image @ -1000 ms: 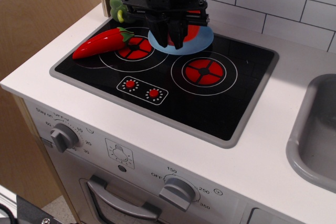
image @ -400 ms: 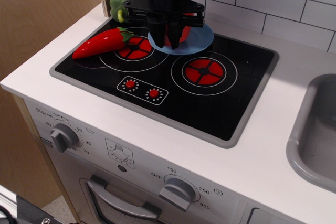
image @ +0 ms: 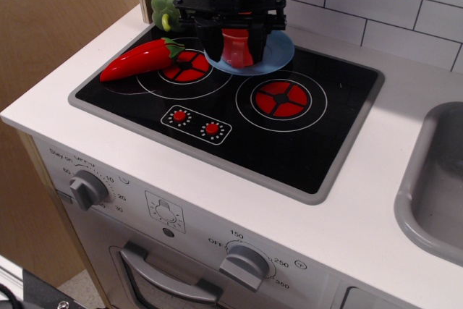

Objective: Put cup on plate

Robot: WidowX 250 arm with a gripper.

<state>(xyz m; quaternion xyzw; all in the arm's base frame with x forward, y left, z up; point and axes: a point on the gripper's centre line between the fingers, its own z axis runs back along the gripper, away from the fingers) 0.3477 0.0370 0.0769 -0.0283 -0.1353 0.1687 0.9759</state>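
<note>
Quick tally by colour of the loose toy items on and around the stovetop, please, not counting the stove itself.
Red: 2, the cup on the plate and the chili pepper
Light blue: 1, the plate
Green: 1, the bell pepper
Total: 4

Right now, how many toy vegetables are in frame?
2. A red chili pepper lies across the stovetop's left edge, beside the left burner. A green bell pepper sits in the back-left corner by the wooden panel. Another could be hidden behind the arm.
</note>
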